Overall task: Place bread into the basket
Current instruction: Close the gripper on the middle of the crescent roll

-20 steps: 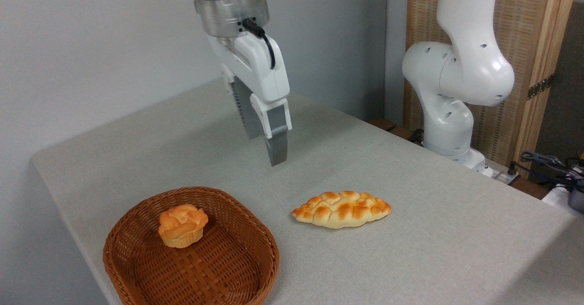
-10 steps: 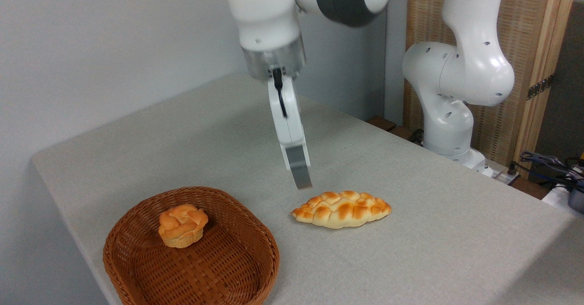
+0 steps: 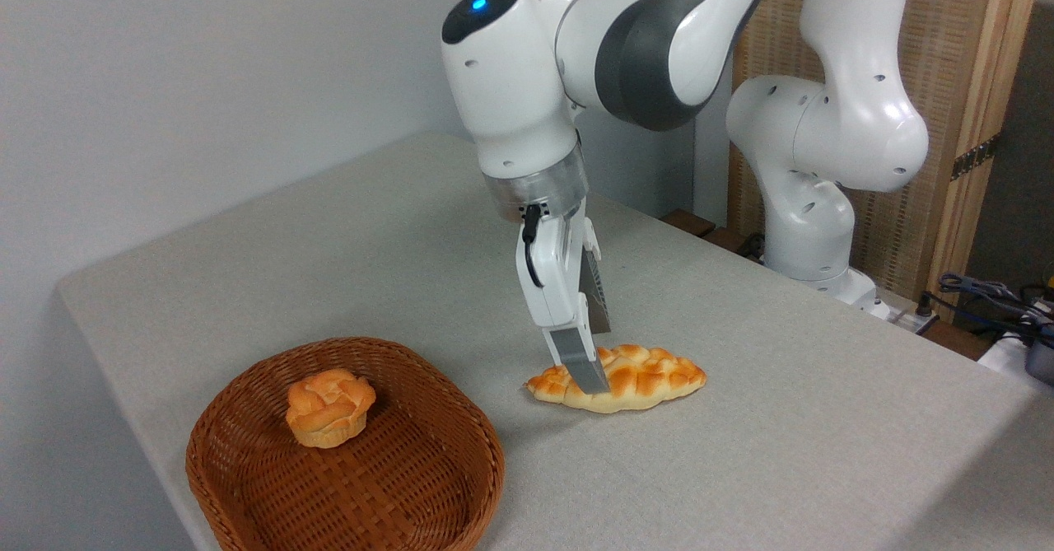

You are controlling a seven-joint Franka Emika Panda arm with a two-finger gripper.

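The bread (image 3: 650,380), a braided golden loaf, lies flat on the grey tablecloth right of the basket (image 3: 487,444). My gripper (image 3: 599,359) has come down over the loaf's left half. Its near finger (image 3: 581,361) covers part of the crust, while the far finger stands behind the loaf. The jaws look open, straddling the bread, which still rests on the cloth. The reddish-brown wicker basket sits at the front left, about a hand's width from the loaf's left tip.
A small round bun (image 3: 329,408) sits inside the basket, towards its back left. The arm's white base (image 3: 811,230) stands at the back right by a wooden screen (image 3: 955,114). Cables (image 3: 988,294) lie at the far right. The table edge runs close along the basket's left side.
The gripper has swung right and down from above the table's middle to the loaf, and it now straddles the loaf's left half. The bread, basket and bun have not moved.
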